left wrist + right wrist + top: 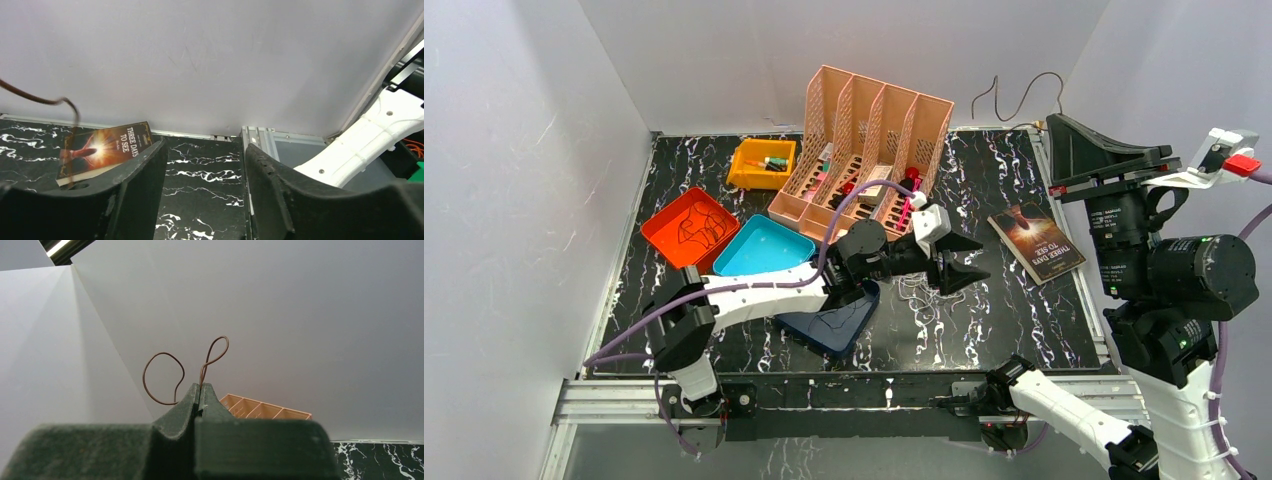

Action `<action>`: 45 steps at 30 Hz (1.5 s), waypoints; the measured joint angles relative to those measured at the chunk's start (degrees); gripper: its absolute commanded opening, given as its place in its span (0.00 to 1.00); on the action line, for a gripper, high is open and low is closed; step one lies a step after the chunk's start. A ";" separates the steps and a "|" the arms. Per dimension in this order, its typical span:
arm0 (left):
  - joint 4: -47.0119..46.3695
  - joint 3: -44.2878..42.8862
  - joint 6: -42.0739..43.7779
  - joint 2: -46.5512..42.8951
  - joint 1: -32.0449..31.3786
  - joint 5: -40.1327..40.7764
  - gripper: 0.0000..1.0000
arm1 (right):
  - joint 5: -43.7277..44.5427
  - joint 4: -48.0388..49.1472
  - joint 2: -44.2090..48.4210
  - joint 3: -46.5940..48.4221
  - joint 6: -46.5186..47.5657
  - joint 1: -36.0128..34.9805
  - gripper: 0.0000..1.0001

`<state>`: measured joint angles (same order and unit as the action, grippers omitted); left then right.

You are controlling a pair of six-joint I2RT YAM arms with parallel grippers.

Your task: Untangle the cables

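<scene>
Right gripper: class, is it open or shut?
Shut: the right gripper shows jaws meeting with no gap, pinching a brown cable that loops above them.

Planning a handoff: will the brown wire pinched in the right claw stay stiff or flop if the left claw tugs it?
Probably springy, not limp: the brown wire holds its loops up unsupported above the shut right claw. It looks hair-thin, so likely very light and apt to slip out under a tug. Its curls may snag.
</scene>
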<state>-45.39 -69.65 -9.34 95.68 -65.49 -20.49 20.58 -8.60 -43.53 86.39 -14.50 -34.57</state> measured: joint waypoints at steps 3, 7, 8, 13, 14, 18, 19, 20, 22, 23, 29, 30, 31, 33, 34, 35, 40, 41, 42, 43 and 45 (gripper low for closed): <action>-0.48 -0.44 -0.26 1.88 -0.04 0.26 0.46 | -0.26 -0.26 -0.02 0.00 -0.46 0.00 0.00; -0.31 -0.44 -0.26 3.67 -0.04 1.11 0.46 | -0.39 -0.37 0.00 -0.04 -0.63 0.00 0.00; -0.28 -0.44 -0.24 3.87 -0.04 1.36 0.46 | -0.39 -0.39 0.00 -0.04 -0.70 0.00 0.00; -0.46 -0.42 -0.17 3.98 -0.04 1.81 0.50 | -0.37 -0.44 0.09 -0.07 -0.79 0.00 0.00; -0.44 -0.42 -0.13 3.98 -0.04 1.81 0.51 | -0.37 -0.44 0.09 -0.07 -0.79 0.00 0.00; -0.37 -0.07 0.37 3.74 -0.04 2.23 0.53 | -0.37 -0.46 0.09 -0.07 -0.79 0.00 0.00; -0.26 0.02 0.55 3.61 -0.04 2.43 0.53 | -0.39 -0.46 0.09 -0.07 -0.79 0.00 0.00; -0.20 0.22 0.72 3.32 -0.04 2.54 0.53 | -0.39 -0.44 0.09 -0.07 -0.79 0.00 0.00; 0.09 0.85 0.96 2.62 -0.04 2.71 0.53 | -0.39 -0.42 0.17 -0.33 -0.79 0.00 0.00; 0.22 1.07 1.05 2.32 -0.04 2.73 0.53 | -0.39 -0.44 0.31 -0.59 -0.79 0.00 0.00; 0.44 3.06 1.77 -0.17 -0.04 2.91 0.53 | -0.35 -0.68 0.46 -1.05 -0.79 0.00 0.00; 0.46 3.32 1.86 -0.57 -0.04 2.91 0.53 | -0.35 -0.68 0.48 -1.05 -0.76 0.00 0.00; 0.48 3.65 1.95 -1.03 -0.04 2.91 0.53 | -0.35 -0.68 0.48 -1.05 -0.76 0.00 0.00; 0.66 3.78 2.19 -1.73 -0.04 2.91 0.53 | -0.37 -0.70 0.46 -1.05 -0.76 0.00 0.00; 0.68 3.85 2.32 -2.03 -0.04 2.93 0.54 | -0.37 -0.70 0.46 -1.05 -0.76 0.00 0.00; 0.74 4.00 2.45 -2.49 -0.04 2.91 0.54 | -0.37 -0.68 0.46 -1.05 -0.76 0.00 0.00; 1.29 4.81 3.52 -4.57 -0.04 3.23 0.56 | -0.37 -0.68 0.46 -1.05 -0.76 0.00 0.00; 1.36 4.94 3.76 -4.85 -0.04 3.39 0.57 | -0.37 -0.68 0.46 -1.05 -0.76 0.00 0.00; 1.44 5.16 4.02 -5.25 -0.04 3.52 0.57 | -0.37 -0.68 0.46 -1.05 -0.76 0.00 0.00; 1.70 5.33 4.26 -5.60 -0.04 3.61 0.58 | -0.37 -0.68 0.46 -1.05 -0.76 0.00 0.00; 1.92 5.44 4.59 -5.99 -0.04 3.78 0.59 | -0.37 -0.68 0.46 -1.05 -0.76 0.00 0.00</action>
<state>-43.46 -64.20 -4.75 89.69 -65.54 -16.71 20.21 -9.28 -43.07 85.34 -15.27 -34.57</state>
